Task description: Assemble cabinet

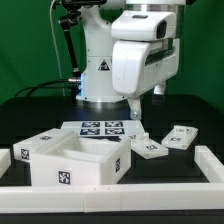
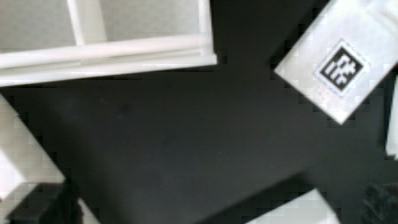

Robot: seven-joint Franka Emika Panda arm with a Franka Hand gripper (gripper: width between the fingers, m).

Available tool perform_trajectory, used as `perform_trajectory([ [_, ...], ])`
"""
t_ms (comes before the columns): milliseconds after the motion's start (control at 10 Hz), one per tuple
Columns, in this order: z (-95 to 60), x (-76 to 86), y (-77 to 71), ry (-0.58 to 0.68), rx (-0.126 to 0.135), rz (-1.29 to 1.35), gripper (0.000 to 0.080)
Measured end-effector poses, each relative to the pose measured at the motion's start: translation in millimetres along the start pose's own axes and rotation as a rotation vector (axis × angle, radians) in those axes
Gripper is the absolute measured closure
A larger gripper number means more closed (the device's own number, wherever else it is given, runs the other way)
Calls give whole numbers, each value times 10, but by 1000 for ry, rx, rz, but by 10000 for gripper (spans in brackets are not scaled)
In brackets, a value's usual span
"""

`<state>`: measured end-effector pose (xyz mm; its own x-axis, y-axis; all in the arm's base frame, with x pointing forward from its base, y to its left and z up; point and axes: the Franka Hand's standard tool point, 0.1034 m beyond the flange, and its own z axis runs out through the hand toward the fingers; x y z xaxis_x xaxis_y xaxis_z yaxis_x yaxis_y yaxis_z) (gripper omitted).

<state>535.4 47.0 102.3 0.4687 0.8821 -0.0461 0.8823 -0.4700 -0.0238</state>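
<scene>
Black table (image 1: 40,125) before a green backdrop (image 1: 25,40), bordered at the front by a low white rail (image 1: 110,192). From my remote station I see the cabinet in separate parts. The open box (image 1: 70,160), tagged on its front wall, sits toward the exterior view's left. Two flat tagged pieces lie toward the right, apart from the box: the nearer panel (image 1: 150,149) and, just beside it, the farther panel (image 1: 181,137). The marker board (image 1: 100,128) lies behind the box. The gripper (image 1: 133,108) hangs over the table between the marker board and the nearer panel; its jaws are spread. The wrist view shows a corner of the box (image 2: 107,45) and one tagged panel (image 2: 334,66), apart on the table.
</scene>
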Motion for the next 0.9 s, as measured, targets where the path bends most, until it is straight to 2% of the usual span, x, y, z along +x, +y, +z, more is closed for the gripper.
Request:
perform_trajectory([
  [100,58,-70,-36,0,4,-11,3],
  [300,209,-225,-80,31,-28,-27,3],
  [500,276,-380,-28,38,-39,-18,3],
  [700,340,-514,4,39,-38,10,3],
  [900,343,-513,2,38,-37,10,3],
])
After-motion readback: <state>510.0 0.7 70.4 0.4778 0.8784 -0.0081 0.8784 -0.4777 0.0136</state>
